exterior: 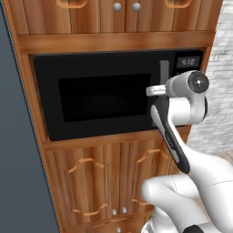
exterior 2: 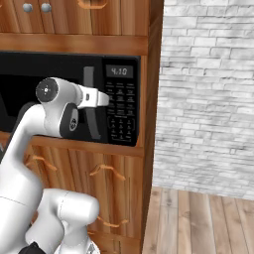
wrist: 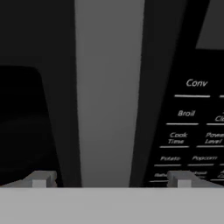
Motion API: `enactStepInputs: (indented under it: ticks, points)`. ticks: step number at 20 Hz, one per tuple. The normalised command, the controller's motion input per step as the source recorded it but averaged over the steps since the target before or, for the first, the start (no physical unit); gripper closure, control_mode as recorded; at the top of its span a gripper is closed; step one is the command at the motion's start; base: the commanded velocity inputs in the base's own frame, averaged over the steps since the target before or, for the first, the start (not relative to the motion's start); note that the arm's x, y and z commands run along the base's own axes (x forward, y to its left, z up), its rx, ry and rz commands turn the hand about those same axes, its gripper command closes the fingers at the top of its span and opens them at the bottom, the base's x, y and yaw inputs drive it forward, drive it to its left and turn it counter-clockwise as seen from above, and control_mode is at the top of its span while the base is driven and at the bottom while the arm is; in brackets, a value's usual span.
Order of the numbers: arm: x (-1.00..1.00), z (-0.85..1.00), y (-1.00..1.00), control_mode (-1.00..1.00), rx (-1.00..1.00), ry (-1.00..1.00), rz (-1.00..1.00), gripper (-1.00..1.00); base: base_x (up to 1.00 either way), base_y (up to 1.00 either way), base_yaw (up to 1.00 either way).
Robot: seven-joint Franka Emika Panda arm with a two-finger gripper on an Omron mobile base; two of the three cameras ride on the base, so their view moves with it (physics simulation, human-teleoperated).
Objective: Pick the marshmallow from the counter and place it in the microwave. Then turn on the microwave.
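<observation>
The arm (exterior: pixel 175 136) covered the microwave's (exterior: pixel 91 98) lower handle (wrist: pixel 108 92); the keypad (wrist: pixel 192 131) ran off the hand view's right edge, its lowest labels blurred.

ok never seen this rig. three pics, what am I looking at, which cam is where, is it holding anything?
It is a rendered kitchen with a white robot arm on a driving base. Two pictures come from cameras on that base, behind the arm to its left and right; both show the same scene. The third comes from a camera on the hand, looking along the gripper.

The arm faces a black built-in microwave set in wooden cabinets, door closed. In the hand view the grey door handle runs up the middle, with one light grey fingertip on each side of it and the keypad to the right. A brick wall stands to the right.

The gripper is open and holds nothing.
</observation>
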Motion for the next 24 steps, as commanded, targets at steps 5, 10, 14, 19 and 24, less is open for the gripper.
enactStepInputs:
  ticks: [5, 10, 14, 19, 24]
  points:
    - [0.0, 0.06, 0.03, -1.0, 0.0, -0.12, -0.02, -1.0, 0.0, 0.0, 0.0]
    - [0.0, 0.05, 0.0, -1.0, 0.0, -0.12, -0.03, -1.0, 0.0, 0.0, 0.0]
    - [0.0, 0.04, 0.0, -1.0, 0.0, -0.12, -0.01, -1.0, 0.0, 0.0, 0.0]
    - [0.0, 0.05, 0.0, -1.0, 0.0, -0.13, 0.0, -1.0, 0.0, 0.0, 0.0]
    - [0.0, 0.07, 0.0, -1.0, 0.0, -0.15, 0.0, -1.0, 0.0, 0.0, 0.0]
